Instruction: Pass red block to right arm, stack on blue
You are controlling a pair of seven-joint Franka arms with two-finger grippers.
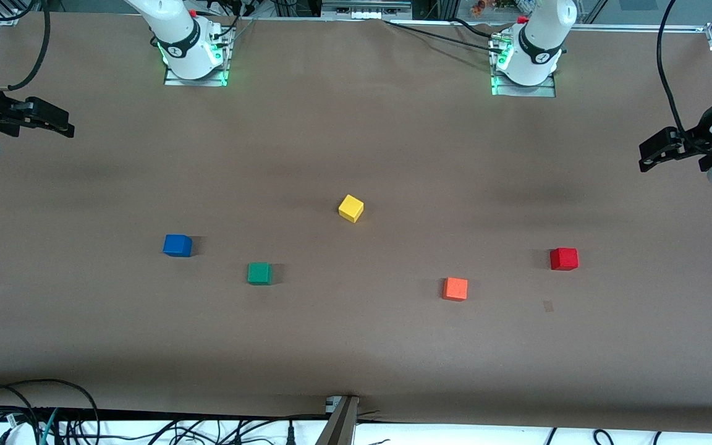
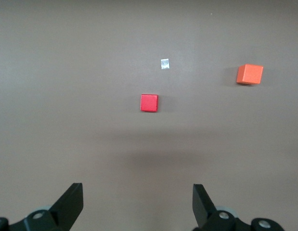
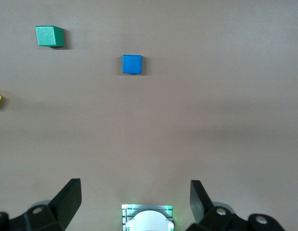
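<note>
The red block (image 1: 563, 259) lies on the brown table toward the left arm's end; it also shows in the left wrist view (image 2: 149, 103). The blue block (image 1: 177, 245) lies toward the right arm's end and shows in the right wrist view (image 3: 132, 64). My left gripper (image 1: 645, 159) hangs high over its end of the table, open and empty (image 2: 138, 199). My right gripper (image 1: 67, 128) hangs high over its own end, open and empty (image 3: 136, 197). Neither gripper is close to a block.
A green block (image 1: 259, 273) lies beside the blue one, nearer the front camera. An orange block (image 1: 455, 288) lies beside the red one. A yellow block (image 1: 351, 208) lies mid-table. A small tape patch (image 1: 548, 306) marks the table near the red block. Cables run along the table's near edge.
</note>
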